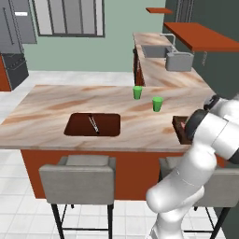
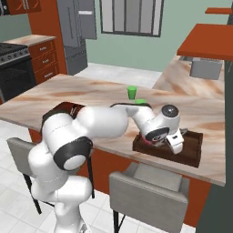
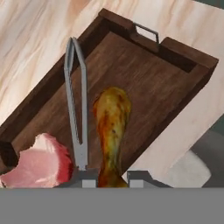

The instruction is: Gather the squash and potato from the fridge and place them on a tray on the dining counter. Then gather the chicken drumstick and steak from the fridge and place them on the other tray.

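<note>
The fingers pinched the narrow end of the chicken drumstick just over the tray on the worktop. The steak lay inside that tray, beside grey tongs.

Even, bright rendered light falling everywhere; no glare showing. Soft shadows lying under stools. Hand view looking slightly soft, pixelated; worktop marbling staying sharp.

the arm hides most of the right tray; the steak is cut off at the frame's edge
</note>
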Motion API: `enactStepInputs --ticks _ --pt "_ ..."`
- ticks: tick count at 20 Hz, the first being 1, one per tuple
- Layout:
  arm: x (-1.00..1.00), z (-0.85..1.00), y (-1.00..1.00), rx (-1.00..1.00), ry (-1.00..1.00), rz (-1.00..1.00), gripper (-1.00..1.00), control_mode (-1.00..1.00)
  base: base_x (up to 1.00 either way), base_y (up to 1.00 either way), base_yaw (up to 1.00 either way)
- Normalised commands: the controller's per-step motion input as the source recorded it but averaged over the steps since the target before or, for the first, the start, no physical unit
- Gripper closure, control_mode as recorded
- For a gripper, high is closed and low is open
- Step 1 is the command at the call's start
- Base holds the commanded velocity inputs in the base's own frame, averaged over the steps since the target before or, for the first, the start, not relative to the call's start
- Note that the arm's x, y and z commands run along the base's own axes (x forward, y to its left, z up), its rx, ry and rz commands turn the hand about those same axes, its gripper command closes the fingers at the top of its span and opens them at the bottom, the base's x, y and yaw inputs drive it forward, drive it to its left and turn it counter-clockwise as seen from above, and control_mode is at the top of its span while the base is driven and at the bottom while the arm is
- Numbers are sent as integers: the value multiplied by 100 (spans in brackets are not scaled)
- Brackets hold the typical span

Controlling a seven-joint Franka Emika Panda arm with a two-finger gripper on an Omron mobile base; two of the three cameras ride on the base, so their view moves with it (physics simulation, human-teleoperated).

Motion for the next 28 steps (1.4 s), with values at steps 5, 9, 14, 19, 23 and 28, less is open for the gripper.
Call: enactStepInputs --ticks 5,9,14,19,23,28 --pt "47 -40 -31 0 2 2 100 -100 0 0 0" --pt "28 -41 -48 0 1 0 100 -100 0 0 0" --pt "31 -23 -42 0 0 0 100 -100 0 0 0" --pt "26 -7 -10 0 0 0 -100 -100 0 0 0" --pt "36 -1 0 0 0 1 -100 -100 0 0 0" --pt "33 3 20 0 -15 5 -100 -100 0 0 0"
